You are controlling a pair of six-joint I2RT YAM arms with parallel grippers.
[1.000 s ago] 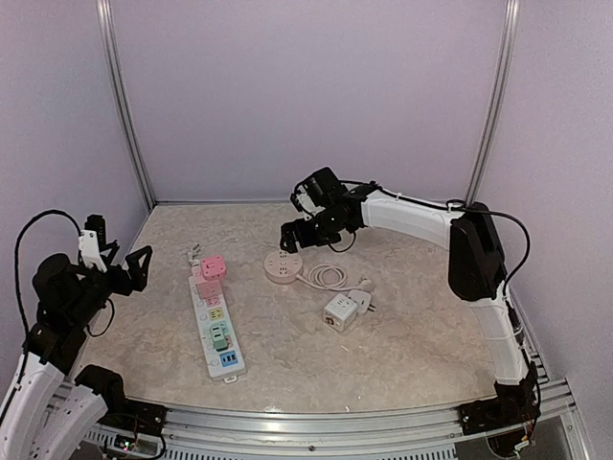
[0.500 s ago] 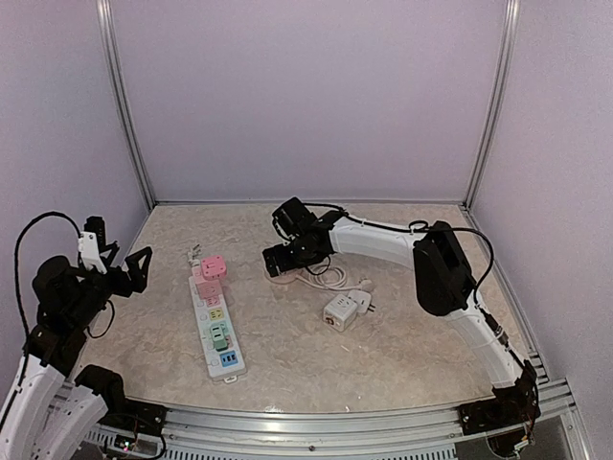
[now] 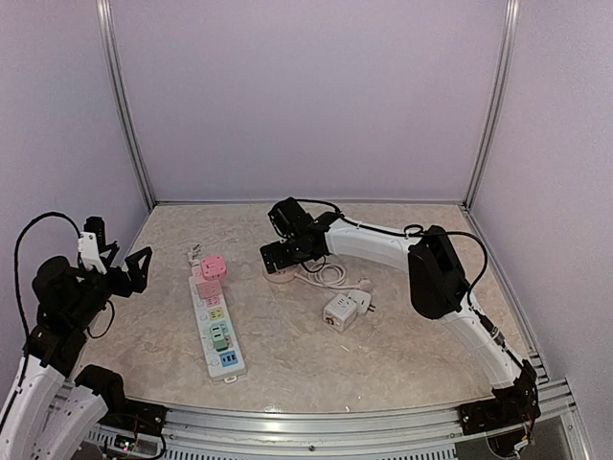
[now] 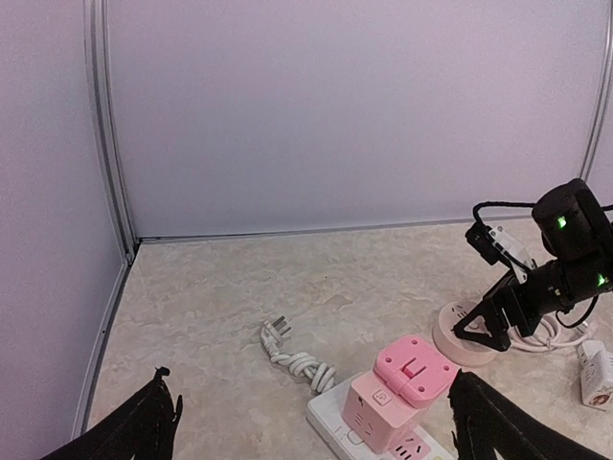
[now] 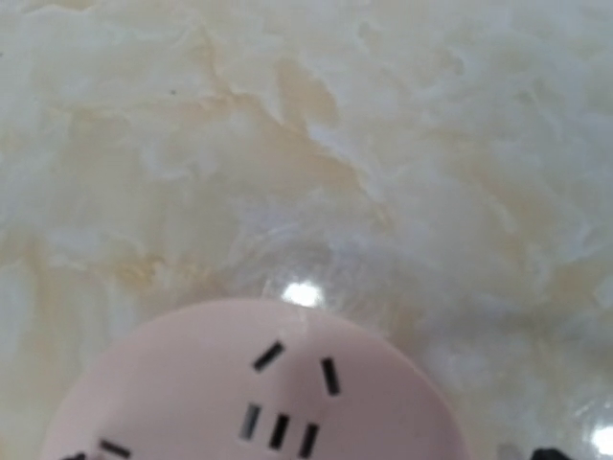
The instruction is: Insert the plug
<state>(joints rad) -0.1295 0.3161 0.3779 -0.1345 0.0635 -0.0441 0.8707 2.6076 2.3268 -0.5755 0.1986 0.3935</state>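
Both left gripper (image 3: 120, 251) and right gripper (image 3: 276, 259) gape empty; white plug (image 4: 278, 331) trails a coiled cord (image 4: 299, 364); pink round socket (image 5: 192, 383) half cropped.

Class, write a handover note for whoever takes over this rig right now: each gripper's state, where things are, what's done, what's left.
Left gripper: open, empty, raised at the table's left edge.
Right gripper: open, empty, low over the round pink socket.
White power strip lies left of centre, pink cube adapter on its far end; a loose plug with bundled cord lies just beyond.
White adapter block sits right of the strip.
Done: nothing grasped. Left: grasp the plug, insert it.
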